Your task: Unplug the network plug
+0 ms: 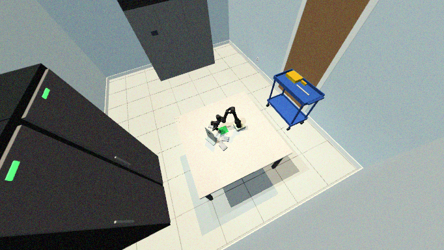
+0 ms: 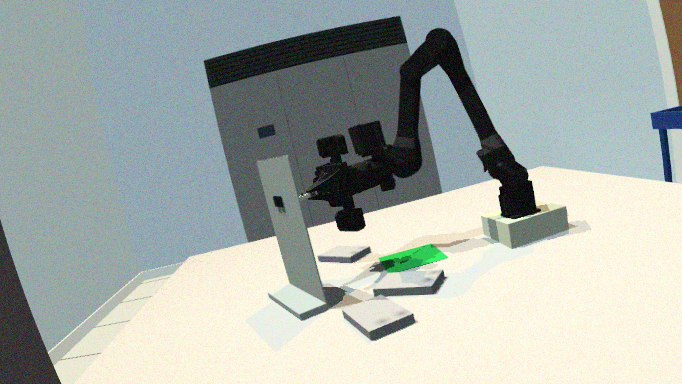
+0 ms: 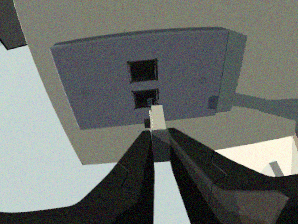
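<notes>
clamping the plug (image 3: 157,117) before the panel (image 3: 107,90), gripper (image 3: 158,137), wrist view shows sockets closest

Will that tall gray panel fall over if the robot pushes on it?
Probably not easily: the upright panel stands on a wider flat foot. It is tall and thin, though, so a hard shove up high might tip it. The gripper pinches the small plug.

End effector (image 3: 158,137) clamped on plug (image 3: 157,117).

top view looks steeply down from far overhead at the table (image 1: 247,156). exterior view sits near, table-level, side-on. wrist view faces the panel (image 3: 143,79) closely; all share it.
</notes>
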Robot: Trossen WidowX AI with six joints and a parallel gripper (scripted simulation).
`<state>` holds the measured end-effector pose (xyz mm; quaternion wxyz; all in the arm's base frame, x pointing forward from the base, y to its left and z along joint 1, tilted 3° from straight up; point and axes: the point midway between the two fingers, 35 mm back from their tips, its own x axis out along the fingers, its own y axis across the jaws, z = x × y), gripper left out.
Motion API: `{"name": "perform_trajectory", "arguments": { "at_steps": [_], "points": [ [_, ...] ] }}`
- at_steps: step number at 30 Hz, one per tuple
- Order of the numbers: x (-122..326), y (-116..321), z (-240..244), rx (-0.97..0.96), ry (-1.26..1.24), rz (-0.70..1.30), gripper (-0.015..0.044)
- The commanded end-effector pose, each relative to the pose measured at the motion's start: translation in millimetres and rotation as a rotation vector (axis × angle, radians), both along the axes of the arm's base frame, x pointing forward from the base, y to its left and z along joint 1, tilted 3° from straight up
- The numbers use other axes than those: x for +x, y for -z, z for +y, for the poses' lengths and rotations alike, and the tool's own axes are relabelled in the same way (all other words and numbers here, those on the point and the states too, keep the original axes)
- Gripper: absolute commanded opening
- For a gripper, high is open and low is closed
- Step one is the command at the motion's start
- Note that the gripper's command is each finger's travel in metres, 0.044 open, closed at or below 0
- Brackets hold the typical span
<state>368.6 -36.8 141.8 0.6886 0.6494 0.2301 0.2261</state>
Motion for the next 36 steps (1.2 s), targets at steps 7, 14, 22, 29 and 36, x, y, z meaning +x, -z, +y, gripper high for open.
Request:
{"name": "perform_trajectory", "arguments": {
  "at_steps": [7,14,22,29,36],
  "points": [
    [-8,0,-3,-0.004,0.000,-0.002,0.0000],
    [-12,0,-6,-0.004,0.000,-0.002,0.0000],
    [-18,0,-9,-0.004,0.000,-0.001,0.0000],
    [-22,0,-12,-0.005,0.000,-0.001,0.0000],
    [-26,0,-14,-0.005,0.000,0.000,0.0000]
  ]
}}
